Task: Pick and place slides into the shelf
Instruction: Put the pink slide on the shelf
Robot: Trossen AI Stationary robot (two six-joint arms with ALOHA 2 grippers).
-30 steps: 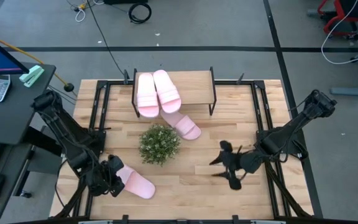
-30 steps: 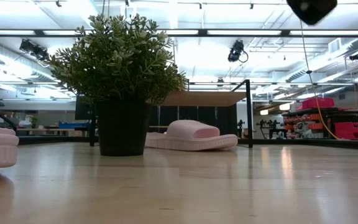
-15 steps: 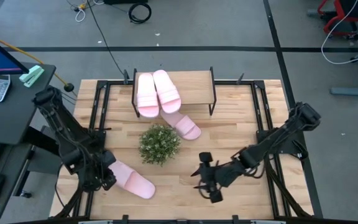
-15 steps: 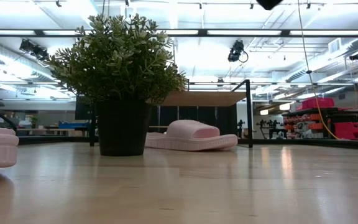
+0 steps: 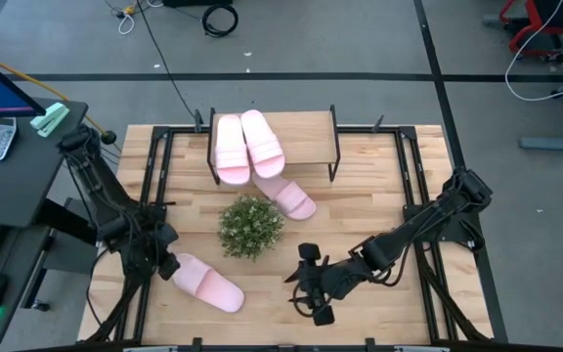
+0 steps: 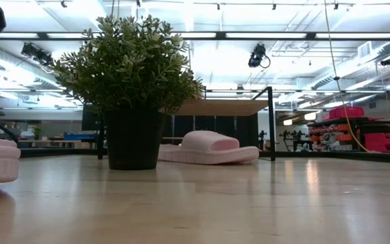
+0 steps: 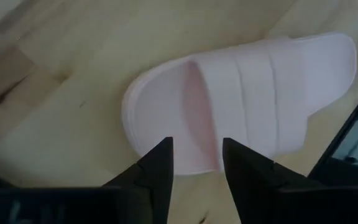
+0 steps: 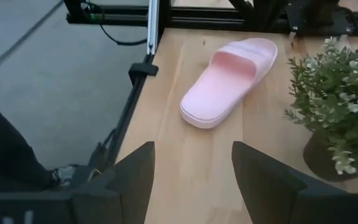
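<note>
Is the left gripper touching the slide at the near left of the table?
Apart. In the left wrist view the open left gripper hangs above the slide, which lies flat on the table.

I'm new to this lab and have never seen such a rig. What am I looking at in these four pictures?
Two dark robot arms work at a wooden table. One camera looks straight down, one sits at tabletop height, one rides on each wrist. Two pink slides lie on the shelf, a third partly under it beside a potted plant. The left gripper hovers open over the fourth slide; the right gripper, open, faces it. Nothing is held.
</note>
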